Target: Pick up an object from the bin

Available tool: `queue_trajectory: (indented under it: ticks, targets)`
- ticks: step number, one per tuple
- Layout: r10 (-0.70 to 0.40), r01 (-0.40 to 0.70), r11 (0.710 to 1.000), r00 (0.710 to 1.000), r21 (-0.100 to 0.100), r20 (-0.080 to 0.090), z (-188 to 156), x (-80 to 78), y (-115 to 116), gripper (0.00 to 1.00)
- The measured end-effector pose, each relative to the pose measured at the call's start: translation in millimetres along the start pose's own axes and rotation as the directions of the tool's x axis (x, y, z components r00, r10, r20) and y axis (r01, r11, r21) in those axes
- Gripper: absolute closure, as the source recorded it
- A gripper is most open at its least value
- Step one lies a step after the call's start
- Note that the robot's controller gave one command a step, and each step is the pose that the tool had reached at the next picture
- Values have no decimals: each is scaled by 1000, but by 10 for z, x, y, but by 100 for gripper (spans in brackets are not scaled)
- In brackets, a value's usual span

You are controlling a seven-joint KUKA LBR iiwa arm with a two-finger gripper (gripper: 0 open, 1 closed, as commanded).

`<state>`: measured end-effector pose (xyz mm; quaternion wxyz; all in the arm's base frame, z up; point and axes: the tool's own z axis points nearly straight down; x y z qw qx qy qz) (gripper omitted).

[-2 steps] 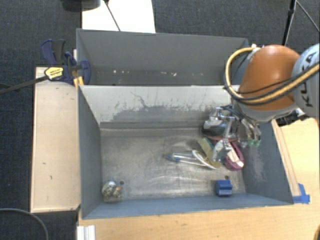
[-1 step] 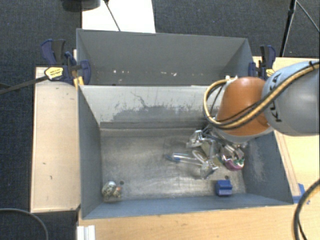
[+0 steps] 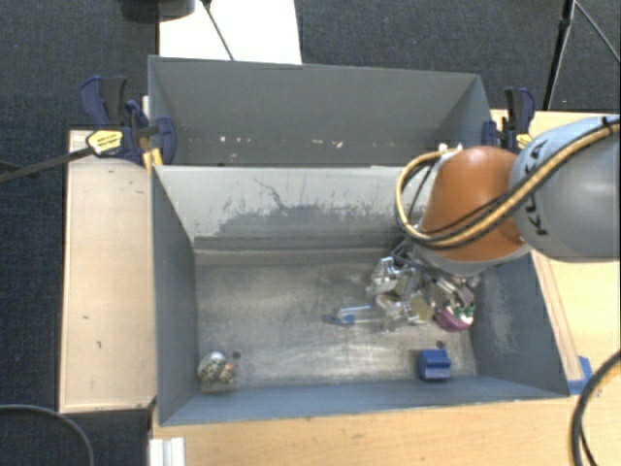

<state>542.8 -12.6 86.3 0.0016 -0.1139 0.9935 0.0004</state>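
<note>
Camera view, from above. Grey metal bin (image 3: 175,289), floor mostly bare and scuffed. Arm (image 3: 582,202) enters from the right, with an orange cover (image 3: 471,207) and looped cables at the wrist. Gripper (image 3: 396,297) is low over the right-centre of the floor. Whether the jaws are apart or together I cannot tell: the metalwork there is too cluttered to read.

Contents, larger first:
- crumpled mottled ball (image 3: 217,370), front-left corner, well apart from the gripper;
- blue block (image 3: 434,364), near the front wall, below and right of the gripper, not touching it;
- slim blue thing (image 3: 349,316), lying flat, its right end reaching the foot of the gripper;
- small purple piece (image 3: 452,317), just beside the gripper on its right, partly under the wrist.

Likely target (judgement): the slim blue thing, as it is nearest the jaws. It runs out to their left rather than sitting plainly between them, and I cannot tell whether its end is caught.

Handling (judgement): it looks light, stiff and thin, and probably smooth, so it may slide or pivot on the metal floor. Best taken across the narrow width near the middle; a hold at the tip would let it swing. The blue block would be the easier grip, having flat parallel faces.
</note>
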Motion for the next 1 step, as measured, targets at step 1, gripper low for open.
queue_trajectory:
  ticks: [1]
  targets:
    - [-30,30,1000,1000,3,6,-1254,16,127,100]
